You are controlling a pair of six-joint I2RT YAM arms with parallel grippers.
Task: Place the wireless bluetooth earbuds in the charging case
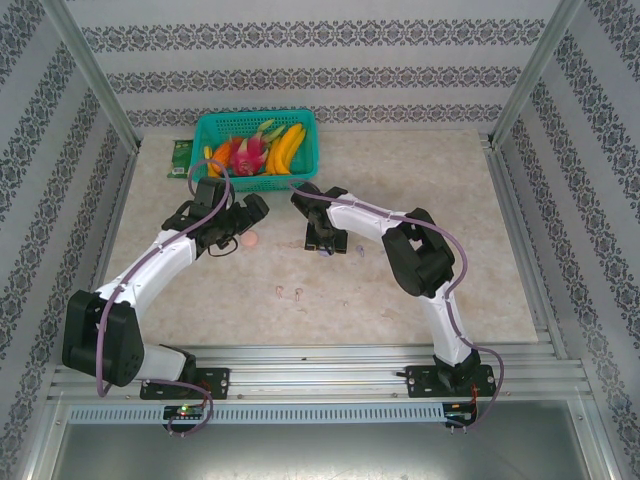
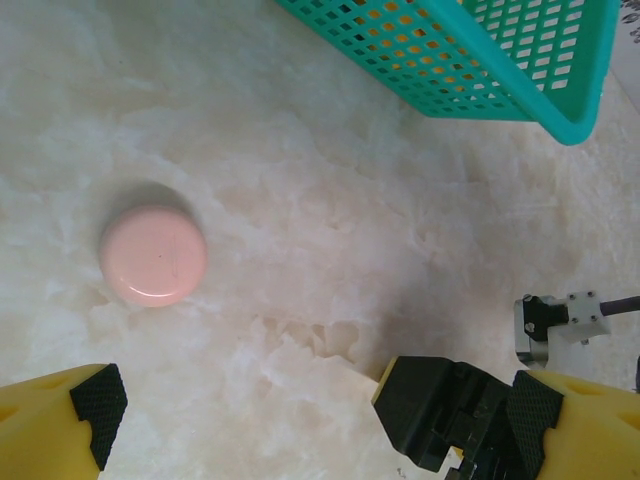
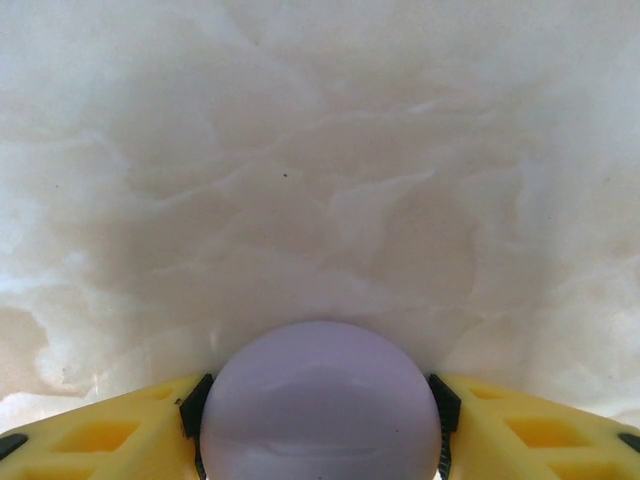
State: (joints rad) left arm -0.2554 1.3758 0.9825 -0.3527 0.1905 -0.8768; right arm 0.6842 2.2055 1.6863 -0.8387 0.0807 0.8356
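Note:
A pale pink round charging case (image 2: 153, 255) lies shut on the marble table, ahead and to the left of my left gripper (image 2: 315, 400). That gripper is open with nothing between its pads (image 2: 95, 400). From above, the pink case (image 1: 251, 240) sits just beside the left gripper (image 1: 238, 228). My right gripper (image 3: 318, 405) is closing on a pale purple round charging case (image 3: 320, 400), low over the table, and from above this gripper (image 1: 325, 244) stands mid-table. Two tiny pink earbuds (image 1: 281, 291) and one more bud (image 1: 345, 303) lie nearer the arm bases.
A teal basket (image 1: 300, 120) of fruit stands at the back, and its corner (image 2: 560, 100) is close to the left gripper. A green packet (image 1: 181, 155) lies left of the basket. A black part of the right arm's gripper (image 2: 445, 410) reaches into the left wrist view.

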